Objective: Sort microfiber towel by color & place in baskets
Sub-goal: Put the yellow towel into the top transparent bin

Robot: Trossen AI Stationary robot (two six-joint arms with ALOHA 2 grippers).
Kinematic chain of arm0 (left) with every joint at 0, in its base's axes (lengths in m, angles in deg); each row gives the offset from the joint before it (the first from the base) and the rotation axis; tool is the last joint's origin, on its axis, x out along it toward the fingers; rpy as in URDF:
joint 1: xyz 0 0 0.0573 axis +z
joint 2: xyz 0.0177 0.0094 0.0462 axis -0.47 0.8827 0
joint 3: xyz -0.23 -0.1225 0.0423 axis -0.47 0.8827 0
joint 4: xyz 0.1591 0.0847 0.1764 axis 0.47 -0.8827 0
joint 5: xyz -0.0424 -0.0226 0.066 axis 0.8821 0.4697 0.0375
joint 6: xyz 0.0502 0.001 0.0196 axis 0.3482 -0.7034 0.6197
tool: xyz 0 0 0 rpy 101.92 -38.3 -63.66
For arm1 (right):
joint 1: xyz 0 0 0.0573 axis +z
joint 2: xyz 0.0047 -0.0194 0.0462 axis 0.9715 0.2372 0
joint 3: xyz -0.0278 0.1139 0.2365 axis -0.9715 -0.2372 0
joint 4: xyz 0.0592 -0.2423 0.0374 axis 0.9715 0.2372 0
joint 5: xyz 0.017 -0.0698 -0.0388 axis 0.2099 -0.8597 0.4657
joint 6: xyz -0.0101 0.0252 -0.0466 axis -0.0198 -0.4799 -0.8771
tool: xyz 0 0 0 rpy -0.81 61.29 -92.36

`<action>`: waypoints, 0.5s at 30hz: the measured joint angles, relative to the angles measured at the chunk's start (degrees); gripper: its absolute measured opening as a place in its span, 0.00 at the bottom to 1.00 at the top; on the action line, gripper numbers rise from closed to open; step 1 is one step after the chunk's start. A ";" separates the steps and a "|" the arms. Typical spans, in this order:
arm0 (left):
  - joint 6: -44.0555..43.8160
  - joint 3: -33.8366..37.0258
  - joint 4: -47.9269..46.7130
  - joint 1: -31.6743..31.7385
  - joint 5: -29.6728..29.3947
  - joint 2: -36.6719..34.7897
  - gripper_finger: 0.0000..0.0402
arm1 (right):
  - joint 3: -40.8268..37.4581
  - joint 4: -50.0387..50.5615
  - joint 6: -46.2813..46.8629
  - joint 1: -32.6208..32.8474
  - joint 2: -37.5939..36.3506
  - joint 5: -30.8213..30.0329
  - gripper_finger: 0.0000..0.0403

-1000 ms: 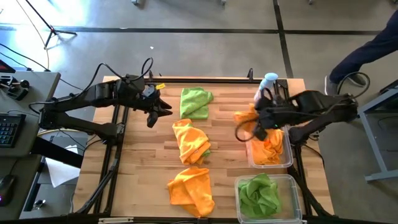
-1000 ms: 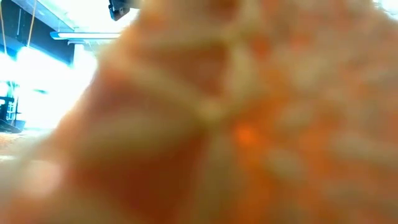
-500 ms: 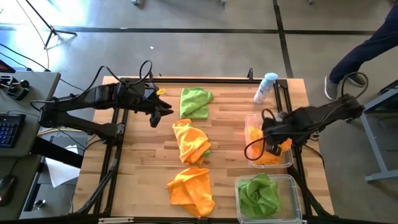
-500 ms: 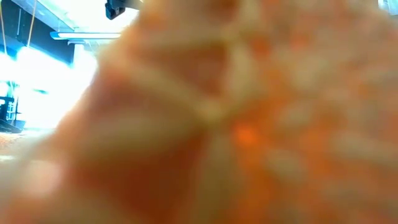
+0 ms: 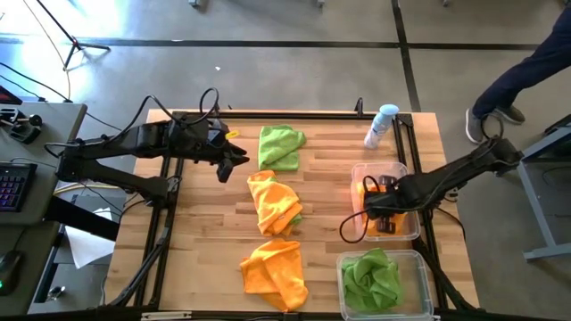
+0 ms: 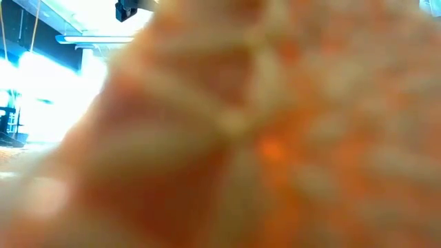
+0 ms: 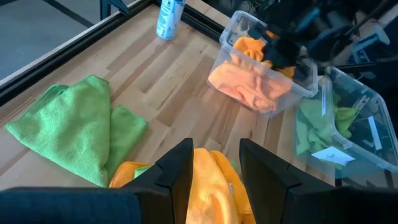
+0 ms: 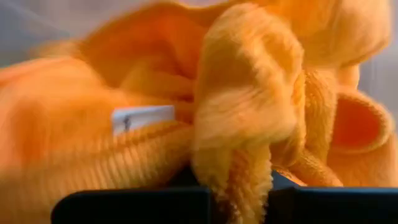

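My right gripper (image 5: 382, 217) is down inside the far clear basket (image 5: 360, 171) at the table's right, shut on an orange towel (image 8: 236, 112) that lies bunched in that basket. The near basket (image 5: 419, 260) holds a green towel (image 5: 373, 278). My left gripper (image 5: 235, 162) is open, well above the table's far left part, beside a green towel (image 5: 281, 146). In the left wrist view an orange towel (image 7: 214, 186) shows past its fingers. That towel (image 5: 272, 203) lies mid-table over a bit of green cloth. Another orange towel (image 5: 275, 272) lies near the front edge. My right gripper pinches a bunched fold of the orange towel (image 8: 239, 180) between its two fingers; several layers show. In the high view the arm reaches in from the table's right, slanting down into the basket. The rest of the towel lies slack in the basket.
A white-and-blue spray bottle (image 5: 382, 125) lies at the far right, beyond the baskets. An orange cloth (image 6: 262, 138) right against the lens fills the low view. A person's leg and shoe (image 5: 508, 98) show on the floor beyond the right edge. Bare wood lies between the towels and the baskets.
My right gripper has carried the orange towel from above the far basket's far end toward the near edge and down into the basket, where the towel now lies bunched. My left gripper has hardly moved.
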 joint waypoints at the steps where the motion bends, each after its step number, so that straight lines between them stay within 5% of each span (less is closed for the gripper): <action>1: 0.00 0.00 -0.02 0.00 0.01 0.01 0.30 | -1.32 -0.04 1.97 -0.33 0.00 0.01 0.01; 8: 0.49 0.04 0.06 0.02 -0.93 0.84 0.30 | -5.68 -3.49 10.85 -2.51 -0.04 1.07 0.04; 15: 2.06 0.04 -0.43 0.11 -1.08 1.61 0.30 | -3.25 -3.45 10.69 -3.53 -0.11 2.78 0.20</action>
